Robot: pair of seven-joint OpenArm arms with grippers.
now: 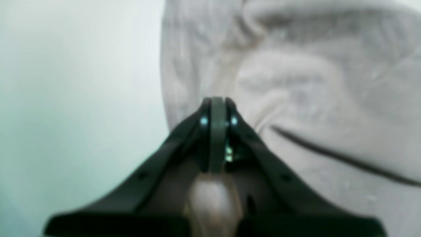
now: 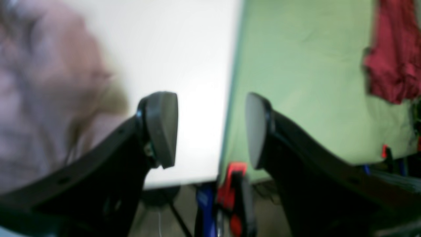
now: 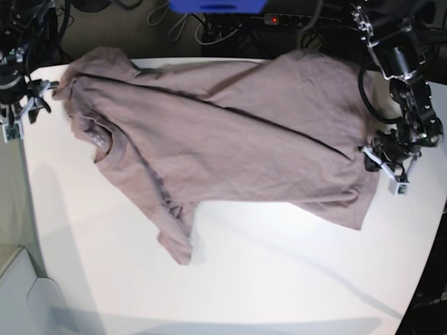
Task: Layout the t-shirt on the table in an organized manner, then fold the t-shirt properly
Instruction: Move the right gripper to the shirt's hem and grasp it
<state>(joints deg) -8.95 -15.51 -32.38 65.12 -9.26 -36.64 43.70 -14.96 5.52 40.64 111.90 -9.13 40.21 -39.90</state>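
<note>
Left wrist view
Left gripper (image 1: 217,108): pressed together, tips meeting with no gap; set at the t-shirt's (image 1: 296,82) edge, whether cloth is pinched cannot be told.
Cloth: blurred, rumpled, filling the right side; bare table (image 1: 72,98) on the left.
Writing: none readable.

Right wrist view
Right gripper (image 2: 210,131): spread wide, nothing between the pads (image 2: 162,128).
T-shirt (image 2: 42,98): blurred mass at the left, beside the left finger, apart from the pads.
Table (image 2: 184,65): white top behind the gap, its edge running down the middle.
Beyond the edge: green backdrop (image 2: 306,82), red cloth (image 2: 394,56) hanging at far right.

Base view
T-shirt (image 3: 230,139): spread across the far half of the table (image 3: 279,279), creased, one sleeve lying toward the middle.
Neck label (image 3: 103,137): small pale patch at the collar, unreadable.
Right gripper (image 3: 36,98): at the far left corner, just beside the shirt's shoulder.
Left gripper (image 3: 380,157): at the right edge, against the shirt's hem corner.
</note>
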